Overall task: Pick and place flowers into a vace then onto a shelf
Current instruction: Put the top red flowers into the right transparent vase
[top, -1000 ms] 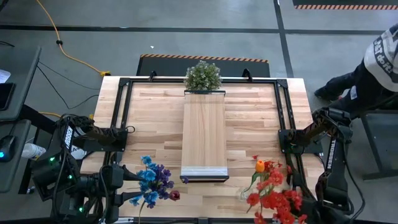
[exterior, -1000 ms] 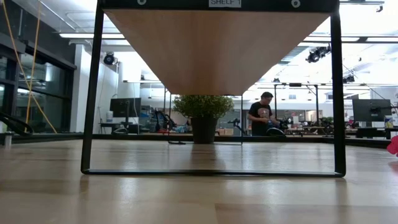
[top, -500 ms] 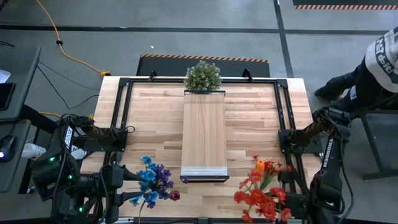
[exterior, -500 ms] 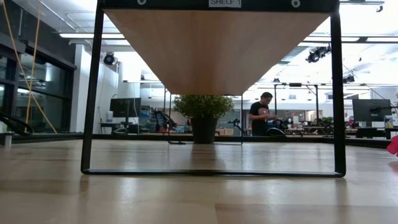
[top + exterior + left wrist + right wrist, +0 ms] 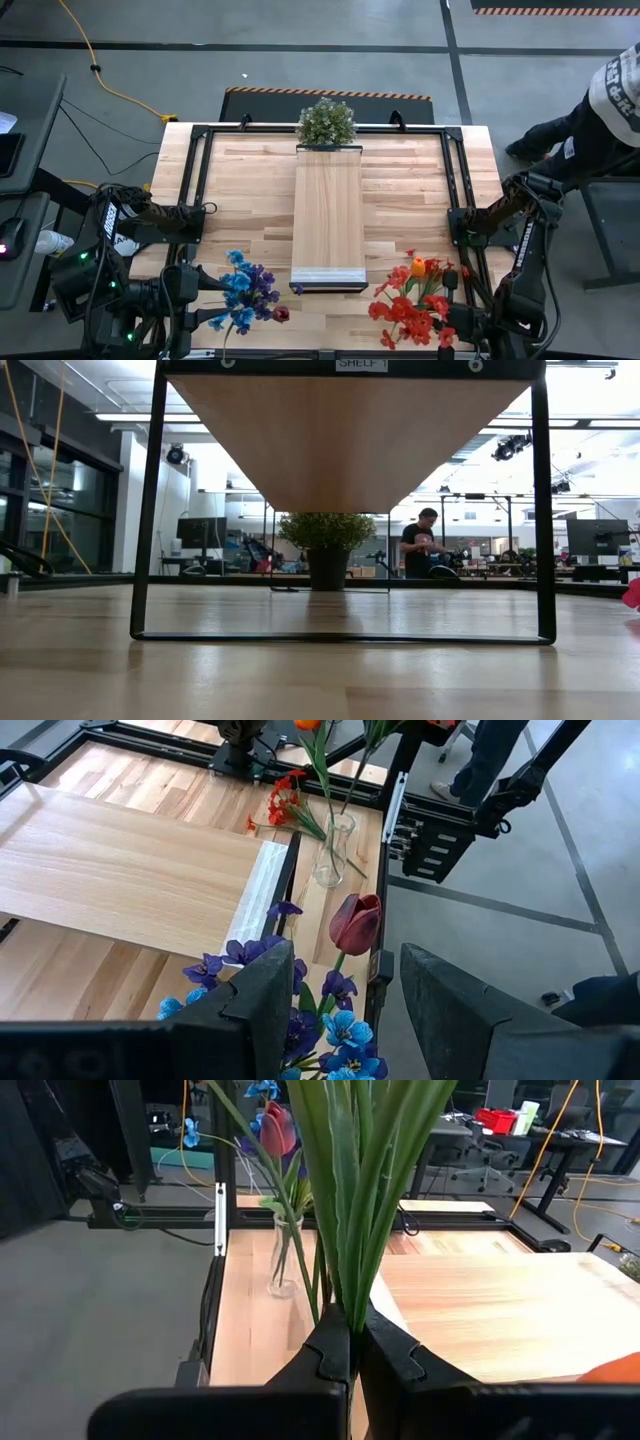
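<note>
A clear glass vase (image 5: 333,852) stands on the table by the near end of the shelf (image 5: 328,212). Green stems rise from the vase, one ending in an orange bloom (image 5: 418,265). My left gripper (image 5: 205,286) is at the near left, part open around a bunch of blue and purple flowers with one dark red bud (image 5: 355,923). My right gripper (image 5: 350,1342) is at the near right, shut on the green stems of red flowers (image 5: 410,312). Their blooms hang over the spot where the vase stands. My left gripper has the blue and purple bunch (image 5: 325,1025) between its two fingers, coming from the table's left and slanting a little down. The blooms hide the stems where the fingers meet them. The blooms stick out ahead of the fingers, clear of the table. My right gripper pinches a bundle of green stems (image 5: 345,1295) between its two fingertips, with the fingers lying across them. It comes from the table's right, nearly level. The stems stand up out of the fingers, clear of the table.
A bushy potted plant (image 5: 325,122) stands at the shelf's far end. Black frame rails (image 5: 200,180) run along both sides of the table. A person (image 5: 612,100) stands beyond the table's right edge. Bare wood lies on either side of the shelf.
My right gripper has moved a little down and toward the table's left, tipping as it went. The red blooms have swung left toward the vase and the orange bloom. My left gripper and its bunch have kept still.
</note>
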